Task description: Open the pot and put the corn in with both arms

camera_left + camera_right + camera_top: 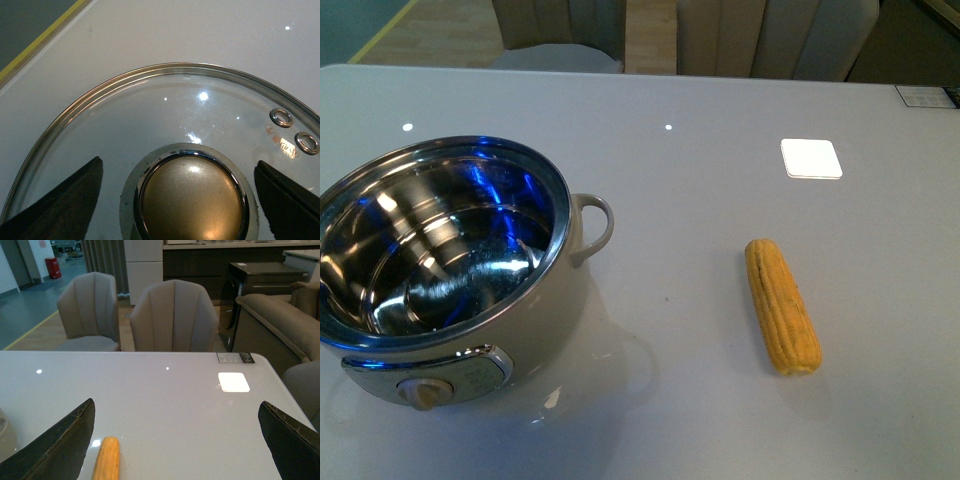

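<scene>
The grey table carries the pot at near left, uncovered, with its steel inside bare. The glass lid shows only in the left wrist view, apparently lying flat on the table. The corn lies to the right, well apart from the pot. Its long axis runs near to far, with the far end leaning slightly left toward the pot.

The left gripper hangs spread, a finger on either side of the lid's knob, clear of it. The right gripper is also spread and holds nothing, with the corn's end off to one side.

The likely risks are that the cob rolls away if one finger reaches it first, or that a pinch along its length rather than across it slips off. A release short of the rim would drop it on the table.
</scene>
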